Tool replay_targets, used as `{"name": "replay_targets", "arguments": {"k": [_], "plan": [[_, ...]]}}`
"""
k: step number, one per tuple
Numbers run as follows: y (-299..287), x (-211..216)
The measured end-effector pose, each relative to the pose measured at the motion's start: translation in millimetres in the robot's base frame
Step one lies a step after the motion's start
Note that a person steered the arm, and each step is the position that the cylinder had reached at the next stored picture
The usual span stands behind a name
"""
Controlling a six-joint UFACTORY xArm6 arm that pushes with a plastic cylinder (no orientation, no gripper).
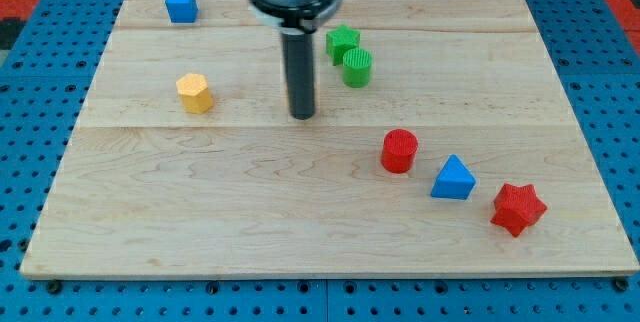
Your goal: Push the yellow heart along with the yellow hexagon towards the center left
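Note:
The yellow hexagon (pixel 195 93) sits on the wooden board (pixel 250 202) at the view's left, a little above mid-height. Only the yellow heart's edges show in the view; the rest is hidden behind the rod. My tip (pixel 303 115) rests on the board near the middle, well to the right of the yellow hexagon and right at the yellow heart. The green blocks lie just to the tip's upper right.
A blue cube (pixel 181 5) is at the top left. A green star (pixel 342 42) and a green cylinder (pixel 357 67) touch near the top centre. A red cylinder (pixel 399 151), a blue triangle (pixel 453 179) and a red star (pixel 518 209) run toward the bottom right.

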State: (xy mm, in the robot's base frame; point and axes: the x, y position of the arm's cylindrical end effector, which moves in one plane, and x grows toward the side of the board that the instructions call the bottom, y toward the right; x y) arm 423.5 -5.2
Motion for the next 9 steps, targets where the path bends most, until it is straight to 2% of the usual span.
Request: {"name": "replay_targets", "arguments": {"k": [1,3,4,6,7,8,9], "plan": [[22.4,-15.2],[-48.6,-31.0],[-14.5,-64.2],[-113.6,-38.0],[-132.7,-35.6],[-88.3,-35.7],[30.5,-35.2]]}}
